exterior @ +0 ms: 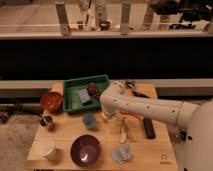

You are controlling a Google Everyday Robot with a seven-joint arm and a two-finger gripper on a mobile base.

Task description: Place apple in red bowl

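The apple (pixel 46 122), small, roundish and yellow-orange, sits under my gripper, to the right of the red bowl (pixel 51 101), which is reddish-brown with a glossy orange-red inside. My white arm reaches in from the right. Its gripper (pixel 106 114) hangs at the arm's end by the front right corner of the green tray (pixel 75 86), just right of the small blue cup (pixel 89 120). The gripper is at the apple, well to the right of the bowl, and holds nothing that I can see.
The tray holds a pine cone (pixel 93 90) and a blue sponge (pixel 83 97). A dark purple bowl (pixel 85 149) and a white cup (pixel 48 148) stand in front. A pale long item (pixel 123 129), a black remote (pixel 148 127) and a grey-blue cloth (pixel 121 154) lie on the right.
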